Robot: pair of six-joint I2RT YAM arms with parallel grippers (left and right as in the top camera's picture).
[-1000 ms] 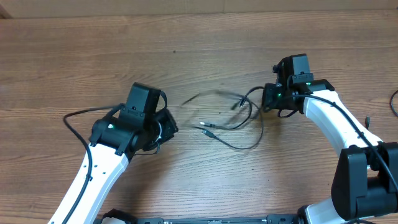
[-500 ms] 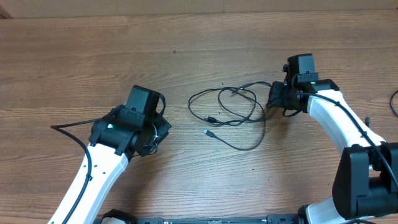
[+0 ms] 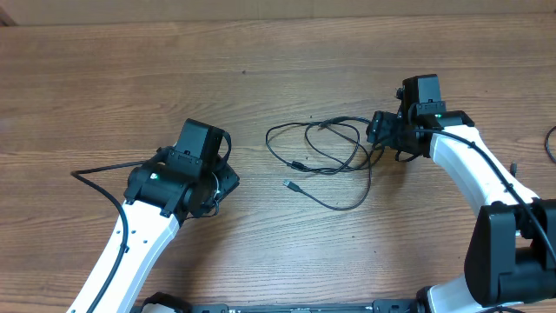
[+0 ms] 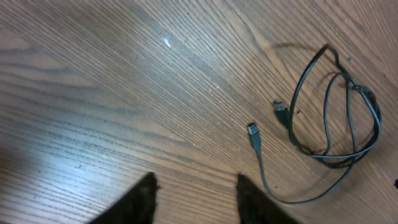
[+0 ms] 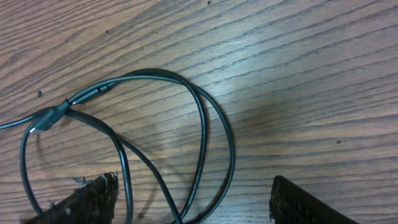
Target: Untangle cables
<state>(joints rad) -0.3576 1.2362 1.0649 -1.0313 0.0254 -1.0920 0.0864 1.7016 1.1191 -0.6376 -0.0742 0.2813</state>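
Observation:
The cables [image 3: 330,171] lie in loose overlapping black loops on the wooden table between the two arms, with one plug end [image 3: 287,184] pointing toward the left arm. My left gripper [image 3: 228,178] is open a short way left of them and holds nothing. In the left wrist view its gripper [image 4: 196,186] has bare wood between the tips, and two plugs [image 4: 253,129] lie ahead to the right. My right gripper [image 3: 375,135] stands open at the loops' right end. In the right wrist view several strands [image 5: 149,72] run slack between the fingers of that gripper [image 5: 193,190].
The left arm's own thick black cable [image 3: 95,172] trails across the table to the left. Another dark cable [image 3: 551,143] shows at the far right edge. The table's back edge [image 3: 261,19] runs along the top.
Both grippers have opened. The cables, hanging loose from the right gripper a second ago, have dropped and settled into slack loops on the table. The right gripper shifted slightly right.

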